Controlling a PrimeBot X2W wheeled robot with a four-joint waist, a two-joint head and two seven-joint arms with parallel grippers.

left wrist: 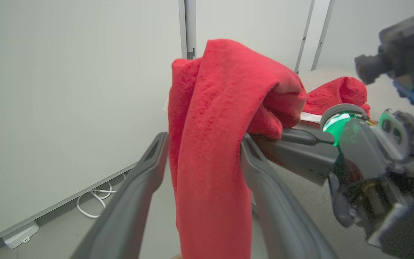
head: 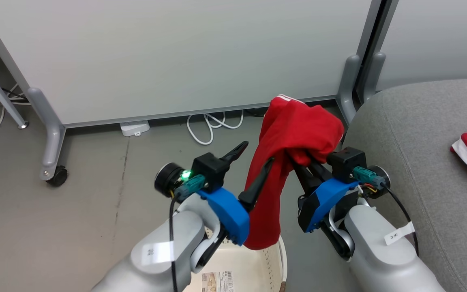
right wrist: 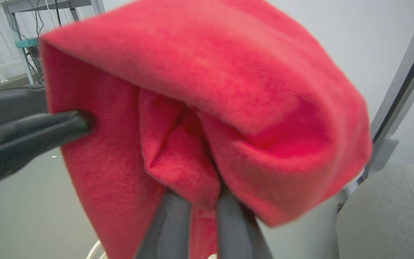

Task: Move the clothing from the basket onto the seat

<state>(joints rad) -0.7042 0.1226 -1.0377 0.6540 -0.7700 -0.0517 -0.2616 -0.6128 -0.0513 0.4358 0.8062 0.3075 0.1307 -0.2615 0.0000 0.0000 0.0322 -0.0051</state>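
Right gripper (right wrist: 199,205) fingers pinch red garment (head: 294,125) above basket (head: 253,265); left gripper (head: 258,152) fingers spread wide, seemingly gripping nothing. Carry it well over seat (head: 412,142) edge before releasing.

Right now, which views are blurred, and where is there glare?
Head view: sharp, evenly lit, with glare on the left forearm's label. Left wrist view: the red garment is crisp, the green light flares. Right wrist view: the garment is close and soft, its edges blurred.

Before us, a white partition panel (head: 168,52) stands on grey castor legs (head: 52,138); white cables (head: 211,126) loop beside a small white box (head: 135,128) on the grey floor (head: 95,211).
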